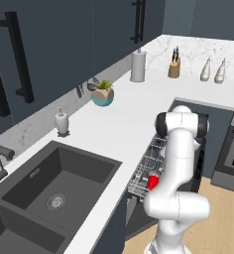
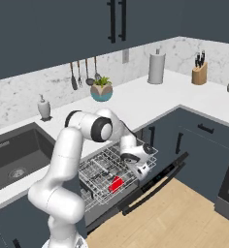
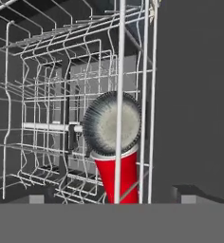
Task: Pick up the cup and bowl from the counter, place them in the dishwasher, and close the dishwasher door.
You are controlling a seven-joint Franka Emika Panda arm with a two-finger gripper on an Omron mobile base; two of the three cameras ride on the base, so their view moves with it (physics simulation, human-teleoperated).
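You are in a kitchen with a long white counter over dark blue cabinets, and a dark sink on your left. The dishwasher under the counter is open, its door folded down flat and its wire rack pulled out.

The red cup lies on its side in the rack. In the hand view the grey bowl stands on its edge right against the cup, behind the wires. So both dishes look to be in already.

The claw hangs just beside the rack's front corner, and you cannot tell from the pictures if it is open or closed. Nothing seems to be held in it.

I think closing the door is what is left. The door looks stiff and a bit heavy. Its black bar handle is at the far edge, so lifting from under that edge should work best. Watch that the rack slides in first.
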